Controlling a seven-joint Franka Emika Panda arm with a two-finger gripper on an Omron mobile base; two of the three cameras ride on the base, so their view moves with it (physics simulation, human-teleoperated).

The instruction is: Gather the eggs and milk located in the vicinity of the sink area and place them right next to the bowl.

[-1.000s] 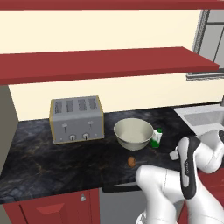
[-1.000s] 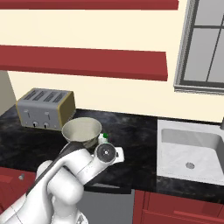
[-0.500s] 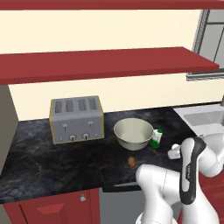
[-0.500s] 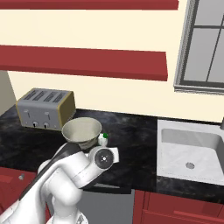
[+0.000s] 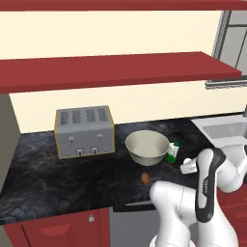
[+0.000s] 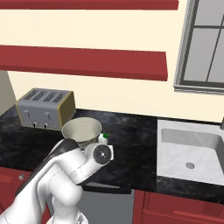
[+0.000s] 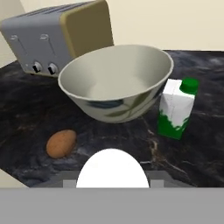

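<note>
Egg [image 7: 61, 143] and milk [image 7: 176, 109] are sitting beside bowl [image 7: 116, 81]; task is looking finished. Finger spread: cannot tell.

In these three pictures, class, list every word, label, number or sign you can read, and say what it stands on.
No readable text in any view.
Milk carton: green patches and a green cap, no letters.
Toaster: two round knobs and plain levers, no markings legible.
Bowl: a faint leaf pattern on its outer wall, no words.
Egg: plain brown.
</note>
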